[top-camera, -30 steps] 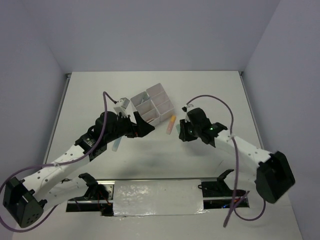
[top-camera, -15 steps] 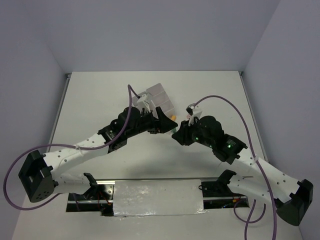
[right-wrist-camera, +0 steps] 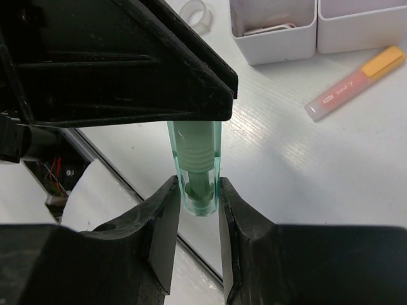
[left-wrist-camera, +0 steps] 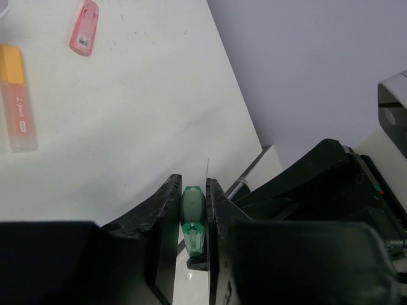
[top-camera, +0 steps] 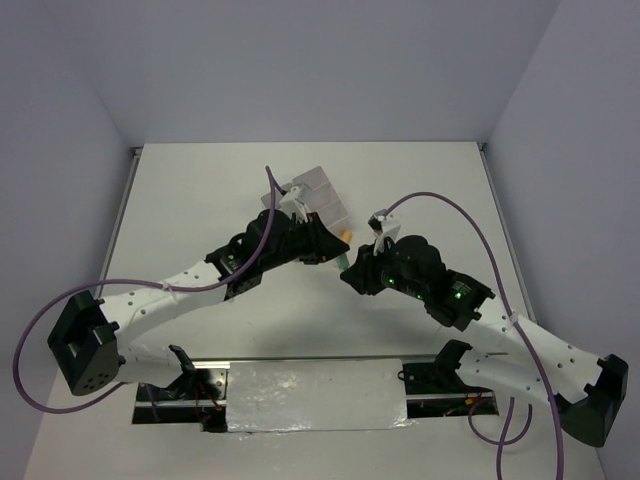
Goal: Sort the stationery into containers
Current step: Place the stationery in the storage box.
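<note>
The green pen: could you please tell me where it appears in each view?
Top external: green pen at centre, just below the organiser.
Left wrist: bottom centre, clamped.
Right wrist: centre, clamped.
Shared landmark: the orange-pink highlighter, seen in all three.

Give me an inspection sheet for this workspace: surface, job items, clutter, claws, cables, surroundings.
Surface: white table, a few small specks in the left wrist view.
Job's things: green pen held off the table between the two arms; orange highlighter lying beside the organiser; pink highlighter lying loose; tape roll next to the organiser; one compartment holds pinkish pieces.
Clutter: nothing seen.
Claws: left claw closed on one end of the green pen; right claw closed on the other end.
Cables: purple cables loop above both arms, clear of the pen.
Surroundings: plain pale walls on three sides.
</note>
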